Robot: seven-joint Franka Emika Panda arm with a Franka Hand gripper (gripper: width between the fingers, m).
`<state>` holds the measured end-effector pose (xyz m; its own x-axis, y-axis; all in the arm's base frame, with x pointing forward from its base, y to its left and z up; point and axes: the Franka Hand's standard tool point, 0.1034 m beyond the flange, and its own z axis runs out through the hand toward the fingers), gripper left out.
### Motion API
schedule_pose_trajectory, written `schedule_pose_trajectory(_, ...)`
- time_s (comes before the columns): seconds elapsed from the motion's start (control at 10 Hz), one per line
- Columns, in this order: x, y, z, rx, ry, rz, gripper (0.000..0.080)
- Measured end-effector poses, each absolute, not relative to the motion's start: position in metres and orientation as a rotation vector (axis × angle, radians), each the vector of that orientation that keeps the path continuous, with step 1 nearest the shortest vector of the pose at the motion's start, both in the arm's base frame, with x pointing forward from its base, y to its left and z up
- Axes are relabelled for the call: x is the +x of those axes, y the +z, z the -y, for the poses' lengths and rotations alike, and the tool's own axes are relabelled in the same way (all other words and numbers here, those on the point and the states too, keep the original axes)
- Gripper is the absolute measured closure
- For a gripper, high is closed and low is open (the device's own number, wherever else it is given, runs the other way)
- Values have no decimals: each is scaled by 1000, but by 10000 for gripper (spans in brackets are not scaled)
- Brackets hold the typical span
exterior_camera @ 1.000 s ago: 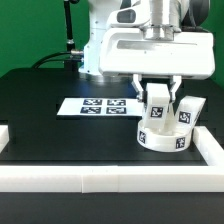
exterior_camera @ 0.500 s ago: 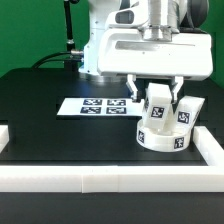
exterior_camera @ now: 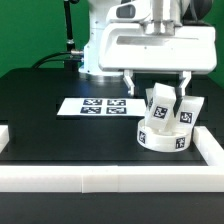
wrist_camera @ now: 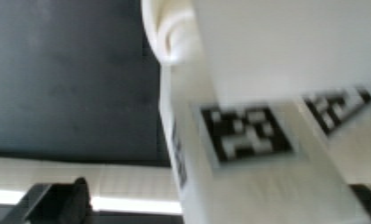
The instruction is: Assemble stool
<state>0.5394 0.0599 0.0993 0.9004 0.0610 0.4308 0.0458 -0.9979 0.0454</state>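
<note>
Claw (exterior_camera: pixel 159 84) spread open above a tilted leg (exterior_camera: pixel 159 108) on the round seat (exterior_camera: pixel 164 135); likely light, rigid, smooth plastic, best pinched across the leg's flat sides.

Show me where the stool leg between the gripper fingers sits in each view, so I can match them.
Exterior view: the leg stands tilted on the round seat, at the exterior view's right, between the fingers of the gripper.
Wrist view: the leg fills the middle, blurred and close.
Shared landmark: the black-and-white tag on the leg.
</note>
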Motion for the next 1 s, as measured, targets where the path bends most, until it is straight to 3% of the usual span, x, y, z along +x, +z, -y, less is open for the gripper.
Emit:
schedule_pose_trajectory(0.9, 534, 93, -53, 3027, 661, -86, 150)
schedule_pose_trajectory(1.0, 533, 92, -54, 3028, 657, -88, 265)
